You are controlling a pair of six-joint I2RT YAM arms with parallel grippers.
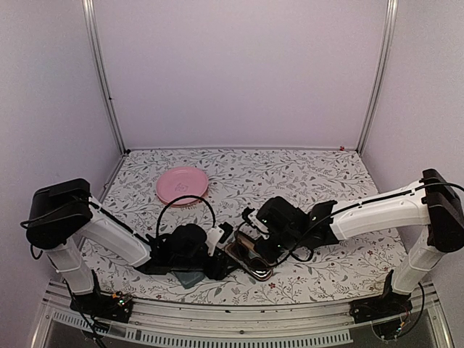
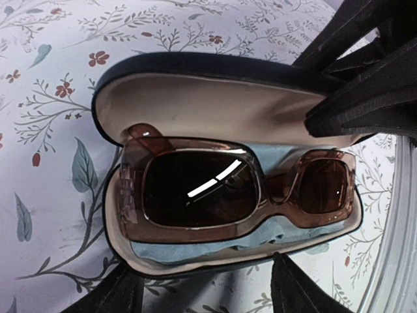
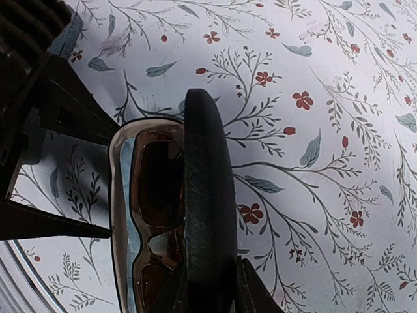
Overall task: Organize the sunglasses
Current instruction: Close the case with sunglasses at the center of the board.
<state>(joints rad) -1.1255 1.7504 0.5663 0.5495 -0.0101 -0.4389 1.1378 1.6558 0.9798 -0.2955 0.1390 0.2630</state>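
Reddish-brown sunglasses [image 2: 241,195] lying on blue cloth [image 2: 195,251] in open black case [image 2: 215,111]. Right fingers [image 3: 251,293] pinching raised lid [image 3: 207,195]; left fingers [image 2: 120,293] spread, just beside case.

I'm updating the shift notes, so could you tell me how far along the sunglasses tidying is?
Done: the brown sunglasses lie in the open black case on a blue cloth. In hand: the right end effector pinches the lid; the left end effector hovers open at the case's front. Left: closing the lid. No second pair is visible.
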